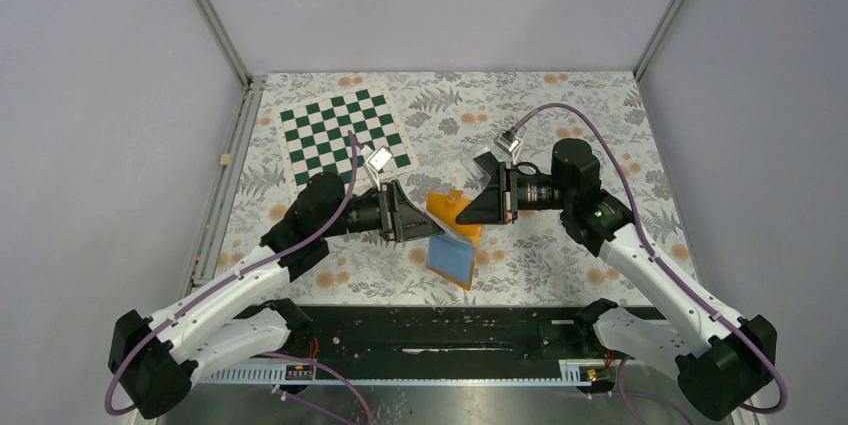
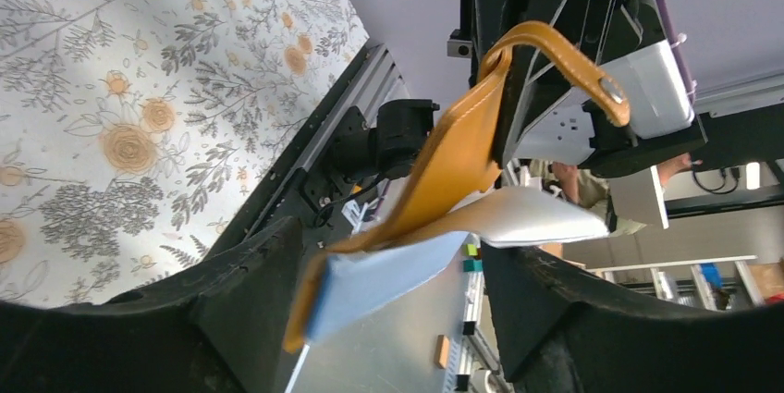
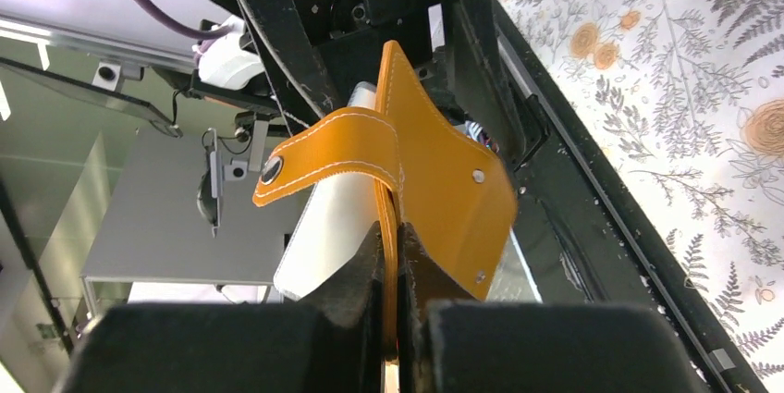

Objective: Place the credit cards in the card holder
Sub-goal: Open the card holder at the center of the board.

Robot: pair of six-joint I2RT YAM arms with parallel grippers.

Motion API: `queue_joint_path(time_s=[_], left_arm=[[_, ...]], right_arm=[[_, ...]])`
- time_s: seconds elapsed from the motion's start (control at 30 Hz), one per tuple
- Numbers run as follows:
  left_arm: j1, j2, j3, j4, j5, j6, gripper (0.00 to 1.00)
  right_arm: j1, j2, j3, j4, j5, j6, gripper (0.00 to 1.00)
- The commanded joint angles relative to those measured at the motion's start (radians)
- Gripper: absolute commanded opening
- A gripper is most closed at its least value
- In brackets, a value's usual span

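Observation:
The orange card holder [image 1: 446, 208] hangs open in the air between my two grippers, its light blue inner half [image 1: 452, 259] drooping toward the table. My right gripper [image 1: 472, 207] is shut on its orange flap, and the wrist view shows the jaws [image 3: 388, 238] pinching the leather [image 3: 444, 180]. My left gripper [image 1: 422, 217] is open. Its fingers [image 2: 393, 259] stand wide on either side of the card holder [image 2: 453, 153], around the blue pocket [image 2: 379, 282]. A pale grey flat sheet [image 2: 536, 217] sticks out of the fold; I cannot tell if it is a card. A black card shows in a clear tray on the table.
A green and white chessboard mat [image 1: 345, 135] lies at the back left of the floral table [image 1: 560, 105]. A black rail [image 1: 430, 330] runs along the near edge between the arm bases. Grey walls enclose the sides and back.

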Motion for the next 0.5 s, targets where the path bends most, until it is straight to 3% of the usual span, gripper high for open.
queue_joint_path(time_s=[0.0, 0.13, 0.27, 0.47], left_arm=[[0.022, -0.044, 0.024, -0.047, 0.025, 0.078, 0.71], [0.026, -0.032, 0.045, -0.087, 0.043, 0.115, 0.75], [0.025, -0.013, 0.044, -0.008, 0.092, 0.096, 0.75], [0.025, 0.017, -0.032, 0.436, 0.187, -0.123, 0.67]], right_arm=[[-0.006, -0.001, 0.027, 0.078, -0.081, 0.038, 0.0], [-0.007, 0.002, 0.022, 0.14, -0.122, 0.095, 0.0], [-0.006, 0.013, 0.006, 0.235, -0.159, 0.176, 0.0], [-0.006, 0.023, -0.007, 0.273, -0.169, 0.204, 0.0]])
